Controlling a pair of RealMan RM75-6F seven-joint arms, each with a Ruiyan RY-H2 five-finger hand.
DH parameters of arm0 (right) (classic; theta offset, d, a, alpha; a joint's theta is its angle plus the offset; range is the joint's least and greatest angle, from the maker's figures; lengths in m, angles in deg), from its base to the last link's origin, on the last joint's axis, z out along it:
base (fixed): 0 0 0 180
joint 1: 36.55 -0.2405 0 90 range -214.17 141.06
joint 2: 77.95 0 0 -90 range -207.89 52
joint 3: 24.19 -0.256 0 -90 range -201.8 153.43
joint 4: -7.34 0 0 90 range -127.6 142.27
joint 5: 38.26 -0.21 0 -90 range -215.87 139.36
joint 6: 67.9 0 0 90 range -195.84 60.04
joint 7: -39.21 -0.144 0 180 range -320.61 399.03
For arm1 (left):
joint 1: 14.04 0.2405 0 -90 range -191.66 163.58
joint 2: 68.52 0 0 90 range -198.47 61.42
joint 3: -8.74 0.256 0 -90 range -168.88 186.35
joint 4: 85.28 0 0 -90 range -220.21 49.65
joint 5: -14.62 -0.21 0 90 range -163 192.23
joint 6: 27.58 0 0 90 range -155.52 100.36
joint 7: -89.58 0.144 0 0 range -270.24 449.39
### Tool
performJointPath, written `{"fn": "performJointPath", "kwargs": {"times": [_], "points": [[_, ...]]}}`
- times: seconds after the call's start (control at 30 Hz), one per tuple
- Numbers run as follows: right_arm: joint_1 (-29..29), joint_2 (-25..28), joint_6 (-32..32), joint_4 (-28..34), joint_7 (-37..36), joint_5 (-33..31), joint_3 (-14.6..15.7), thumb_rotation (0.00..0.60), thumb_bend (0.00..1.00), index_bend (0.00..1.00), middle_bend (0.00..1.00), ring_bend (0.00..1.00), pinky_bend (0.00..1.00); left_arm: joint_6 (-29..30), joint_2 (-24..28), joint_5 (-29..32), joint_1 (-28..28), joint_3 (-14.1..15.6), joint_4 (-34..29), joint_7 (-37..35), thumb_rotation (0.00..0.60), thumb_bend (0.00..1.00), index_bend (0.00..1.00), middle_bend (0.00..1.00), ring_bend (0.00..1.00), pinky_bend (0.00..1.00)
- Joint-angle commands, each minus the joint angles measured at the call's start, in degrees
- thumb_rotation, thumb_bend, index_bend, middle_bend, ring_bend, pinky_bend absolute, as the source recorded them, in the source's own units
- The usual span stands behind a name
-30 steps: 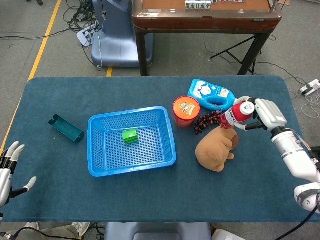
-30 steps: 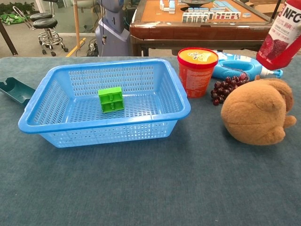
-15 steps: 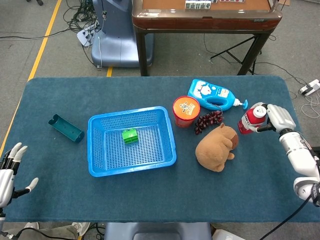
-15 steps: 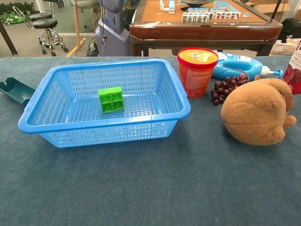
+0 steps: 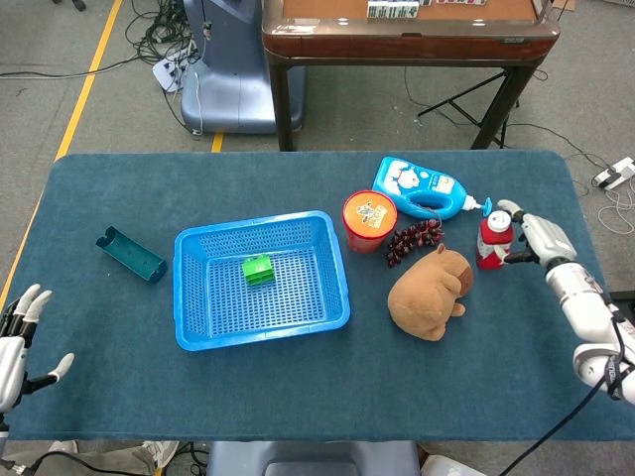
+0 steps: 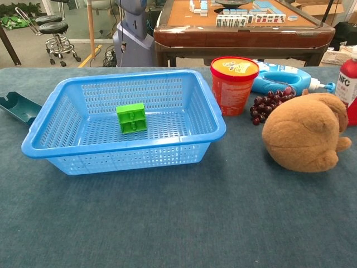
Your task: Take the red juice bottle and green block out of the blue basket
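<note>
The red juice bottle (image 5: 492, 241) stands upright on the blue cloth to the right of the plush toy, and shows at the right edge of the chest view (image 6: 349, 84). My right hand (image 5: 529, 236) is open beside the bottle on the right. The green block (image 5: 258, 269) lies inside the blue basket (image 5: 263, 332), towards its back middle; the chest view shows the block (image 6: 131, 117) and the basket (image 6: 122, 146) too. My left hand (image 5: 16, 343) hangs off the table's front left corner, fingers spread and holding nothing.
A brown plush toy (image 5: 429, 293), dark grapes (image 5: 412, 240), an orange-lidded cup (image 5: 369, 220) and a blue detergent bottle (image 5: 422, 188) crowd the area between basket and juice bottle. A teal tray (image 5: 130, 254) lies left of the basket. A wooden table stands behind.
My right hand carried the red juice bottle rightward and down from above the plush toy; the bottle now stands on the table. The left hand barely shifted.
</note>
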Motion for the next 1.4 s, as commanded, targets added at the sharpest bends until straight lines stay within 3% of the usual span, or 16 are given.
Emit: {"fn": "performJointPath", "kwargs": {"times": [0.03, 0.2, 0.37, 0.57, 0.77, 1.07, 1.23, 1.4], "points": [[0.3, 0.9, -0.1, 0.7, -0.5, 0.5, -0.3, 0.6, 0.35, 0.0, 0.04, 0.05, 0.22, 0.0, 0.0, -0.1, 0.0, 0.0, 0.1, -0.1, 0.6, 0.28, 0.0, 0.0, 0.0, 0.19], [1.7, 3.5, -3.4, 3.7, -1.7, 2.0, -1.7, 0.6, 0.35, 0.0, 0.0, 0.02, 0.19, 0.0, 0.0, -0.1, 0.0, 0.0, 0.3, -0.3, 0.6, 0.28, 0.0, 0.0, 0.0, 0.19], [3.7, 8.5, -10.2, 10.5, -1.7, 5.5, -3.5, 0.6, 0.35, 0.0, 0.0, 0.02, 0.17, 0.3, 0.2, -0.1, 0.1, -0.1, 0.3, -0.5, 0.6, 0.28, 0.0, 0.0, 0.0, 0.19], [5.5, 14.9, -17.7, 21.6, -0.6, 10.4, -5.3, 0.6, 0.35, 0.0, 0.11, 0.03, 0.17, 0.7, 0.5, -0.1, 0.4, -0.1, 0.1, -0.7, 0.6, 0.28, 0.0, 0.0, 0.0, 0.19], [4.1, 16.9, -19.2, 30.7, 3.3, 15.3, -5.1, 0.6, 0.34, 0.0, 0.18, 0.08, 0.17, 0.5, 0.4, -0.4, 0.4, 0.1, 0.3, -1.1, 0.6, 0.28, 0.0, 0.0, 0.0, 0.19], [-4.4, 11.9, -12.2, 36.4, 10.8, 16.8, -4.9, 0.6, 0.33, 0.12, 0.21, 0.11, 0.19, 1.1, 0.8, -2.0, 0.5, 0.5, -0.5, -1.2, 0.6, 0.28, 0.0, 0.0, 0.0, 0.19], [-11.2, 4.5, -6.7, 34.1, 18.0, 12.4, -4.5, 0.6, 0.16, 0.14, 0.22, 0.12, 0.19, 1.3, 1.2, -3.1, 0.4, 0.8, -1.4, -0.5, 0.6, 0.28, 0.0, 0.0, 0.0, 0.19], [-17.7, -3.5, -4.1, 30.2, 23.8, 5.3, -5.0, 0.6, 0.13, 0.14, 0.22, 0.12, 0.2, 1.5, 1.5, -3.6, 0.4, 0.8, -2.1, -0.1, 0.6, 0.28, 0.0, 0.0, 0.0, 0.19]]}}
